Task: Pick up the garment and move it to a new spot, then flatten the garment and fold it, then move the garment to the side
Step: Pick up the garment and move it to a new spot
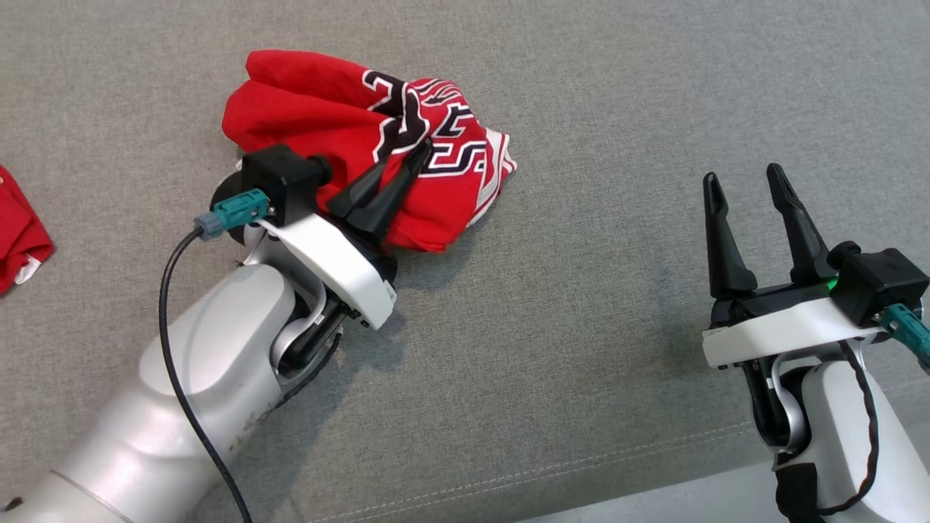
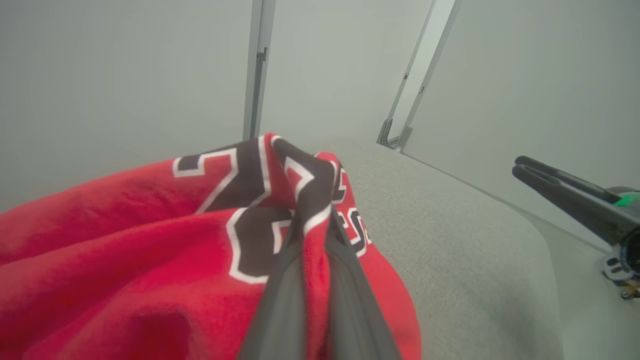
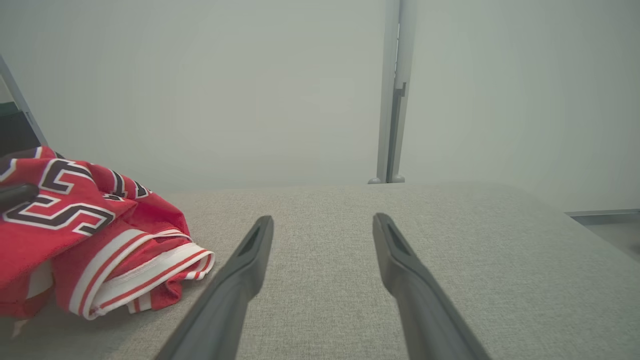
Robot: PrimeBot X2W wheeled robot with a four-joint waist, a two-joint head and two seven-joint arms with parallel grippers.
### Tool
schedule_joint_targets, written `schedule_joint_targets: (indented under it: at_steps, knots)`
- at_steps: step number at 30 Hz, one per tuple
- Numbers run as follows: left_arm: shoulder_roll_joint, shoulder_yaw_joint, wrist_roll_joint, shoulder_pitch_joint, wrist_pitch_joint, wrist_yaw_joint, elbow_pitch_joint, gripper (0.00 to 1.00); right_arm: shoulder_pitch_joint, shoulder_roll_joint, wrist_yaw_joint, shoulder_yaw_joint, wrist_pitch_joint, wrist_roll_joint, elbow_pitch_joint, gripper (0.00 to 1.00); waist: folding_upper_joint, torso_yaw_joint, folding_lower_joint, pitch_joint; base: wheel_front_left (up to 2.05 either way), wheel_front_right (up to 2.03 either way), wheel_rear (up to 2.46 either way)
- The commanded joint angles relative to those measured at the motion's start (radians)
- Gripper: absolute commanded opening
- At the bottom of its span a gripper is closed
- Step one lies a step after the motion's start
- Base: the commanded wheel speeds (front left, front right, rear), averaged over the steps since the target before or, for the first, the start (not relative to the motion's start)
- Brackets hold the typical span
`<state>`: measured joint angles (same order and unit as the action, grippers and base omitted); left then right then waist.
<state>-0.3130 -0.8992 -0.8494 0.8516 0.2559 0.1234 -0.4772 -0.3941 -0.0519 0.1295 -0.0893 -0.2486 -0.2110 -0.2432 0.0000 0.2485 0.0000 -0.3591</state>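
Where the grey fabric surface (image 1: 581, 327) ran back to pale walls (image 3: 200, 90), a metal post (image 3: 392, 100) stood at its far edge. Another red cloth (image 1: 18, 232) lay at the surface's left edge, well apart from the rest. The garment (image 1: 312, 109) sat bunched up, left of centre, its near-left edge covered by the left arm (image 1: 218, 349) in head view. It was a red jersey with black letters outlined white and striped trim at its right (letters too crumpled to read). Left gripper (image 1: 421, 156) was closed, pinching a raised fold of the lettering. Right gripper (image 1: 742, 174) sat well apart to the right, fingers spread wide, holding nothing.
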Motion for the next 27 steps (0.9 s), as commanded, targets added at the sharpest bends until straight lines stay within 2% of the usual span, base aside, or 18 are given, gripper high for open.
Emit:
schedule_joint_targets:
  at_steps: [1,2,5,10,17,22,27]
  knots:
    - [-0.014,0.062,0.017,-0.007,0.006,0.007,0.017,0.22,0.010,0.002,0.001,-0.026,-0.013,-0.007,0.018,1.00,0.0000,-0.005,0.0000,0.013,0.00,0.00,0.00]
    - [-0.012,0.074,0.027,-0.023,0.006,0.007,0.011,1.00,0.011,0.002,0.001,-0.028,-0.013,-0.007,0.015,1.00,0.0000,-0.007,0.0000,0.021,0.00,0.00,0.00]
    - [-0.004,0.128,0.047,-0.057,0.006,0.007,0.001,1.00,0.014,0.002,0.001,-0.029,-0.013,-0.004,0.009,1.00,0.0000,-0.015,0.0000,0.037,0.00,0.00,0.00]
    - [-0.003,0.267,0.159,-0.160,0.006,0.003,0.005,1.00,0.024,0.002,0.001,-0.022,-0.013,0.012,-0.008,1.00,0.0000,-0.044,0.0000,0.090,0.00,0.00,0.00]
    - [0.015,0.535,0.334,-0.379,0.006,-0.061,0.086,1.00,0.054,0.002,0.001,-0.033,-0.013,0.023,-0.028,1.00,0.0000,-0.099,0.0000,0.178,0.00,0.00,0.00]
    - [0.053,0.693,0.430,-0.529,0.006,-0.081,0.141,1.00,0.076,0.002,0.001,-0.049,-0.013,0.027,-0.052,1.00,0.0000,-0.149,0.0000,0.225,0.00,0.00,0.00]
    - [0.110,0.784,0.504,-0.652,0.006,-0.057,0.177,1.00,0.101,0.002,0.001,-0.081,-0.013,0.006,-0.104,1.00,0.0000,-0.199,0.0000,0.244,0.00,0.00,0.00]
